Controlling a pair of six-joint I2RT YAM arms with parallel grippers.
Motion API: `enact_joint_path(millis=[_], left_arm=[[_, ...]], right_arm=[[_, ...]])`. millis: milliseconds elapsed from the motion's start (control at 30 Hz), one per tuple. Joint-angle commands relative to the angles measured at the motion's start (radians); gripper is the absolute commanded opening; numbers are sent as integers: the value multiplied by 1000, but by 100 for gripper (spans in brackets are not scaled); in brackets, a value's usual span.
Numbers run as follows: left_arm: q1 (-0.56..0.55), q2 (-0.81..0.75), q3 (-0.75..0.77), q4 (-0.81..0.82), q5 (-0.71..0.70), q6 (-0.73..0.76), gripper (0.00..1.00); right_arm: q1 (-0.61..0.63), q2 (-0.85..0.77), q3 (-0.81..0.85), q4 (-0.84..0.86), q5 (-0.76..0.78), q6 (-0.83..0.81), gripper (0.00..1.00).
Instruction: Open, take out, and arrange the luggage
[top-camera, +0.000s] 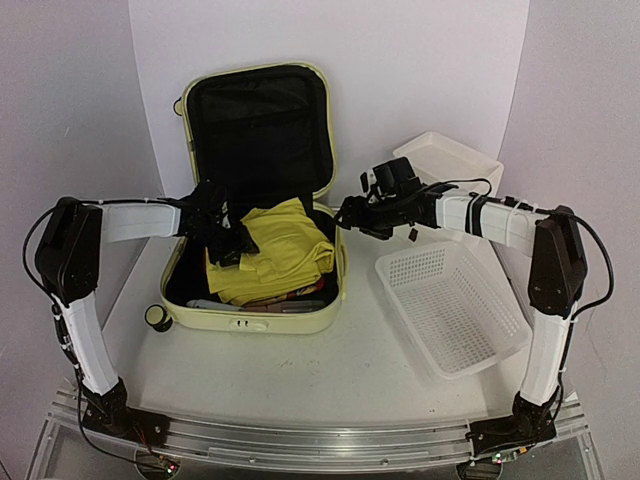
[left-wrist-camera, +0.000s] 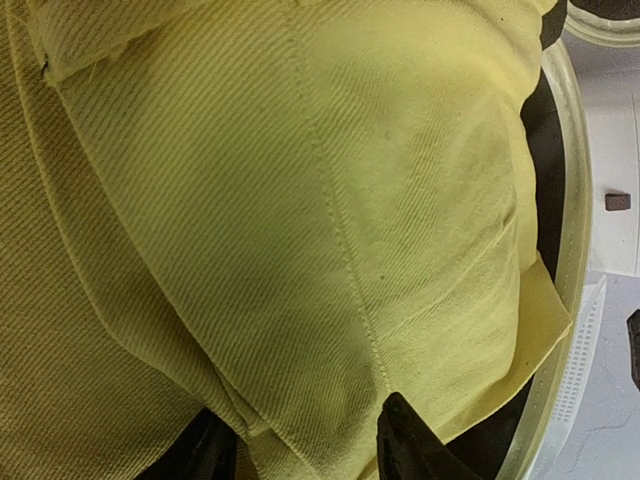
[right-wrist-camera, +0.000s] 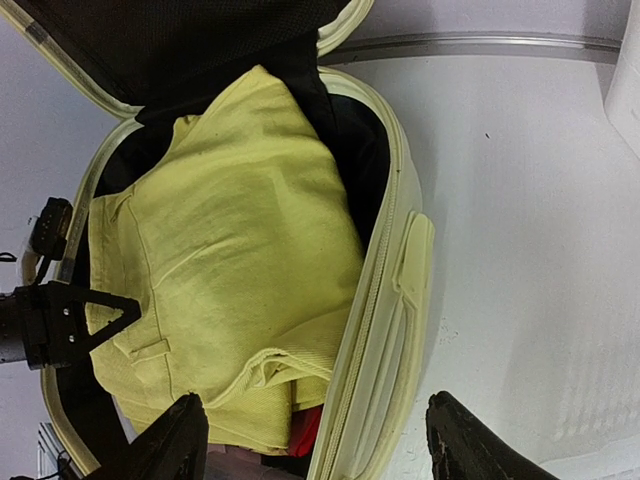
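The pale yellow-green luggage (top-camera: 255, 318) lies open on the table, its black-lined lid standing up at the back. A folded yellow garment (top-camera: 275, 250) fills the lower half. My left gripper (top-camera: 228, 240) is inside at the garment's left edge. In the left wrist view the yellow garment (left-wrist-camera: 300, 200) fills the frame and a fold is bunched between the two fingers of the left gripper (left-wrist-camera: 305, 450). My right gripper (right-wrist-camera: 320, 445) hangs open above the luggage's right rim (right-wrist-camera: 395, 260), one finger over the yellow garment (right-wrist-camera: 220, 260) and the other over the table.
A white mesh basket (top-camera: 450, 300) sits right of the luggage, with a white box (top-camera: 450, 155) behind it. Something red (right-wrist-camera: 310, 430) shows beneath the garment. A black caster wheel (top-camera: 157, 316) sticks out at the luggage's front left corner.
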Motion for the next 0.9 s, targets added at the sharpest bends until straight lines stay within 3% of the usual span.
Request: enact_joint_path(millis=[0, 67, 133, 167, 433, 633, 867], left_arm=[[-9, 29, 57, 101, -4, -8, 42], [-9, 38, 66, 101, -12, 8, 28], [-8, 39, 81, 102, 6, 37, 4], [-7, 32, 86, 101, 14, 56, 0], [3, -183, 35, 29, -60, 165, 0], [48, -253, 12, -86, -16, 206, 0], [136, -316, -96, -109, 49, 229, 0]], right_arm=[[-2, -49, 7, 19, 24, -17, 75], [-2, -46, 6, 19, 23, -13, 75], [-2, -44, 8, 19, 20, -10, 74], [-2, -45, 8, 19, 20, -9, 74], [0, -29, 29, 18, -3, -12, 74], [7, 18, 78, 12, -31, -11, 74], [47, 94, 183, -35, -60, -38, 77]])
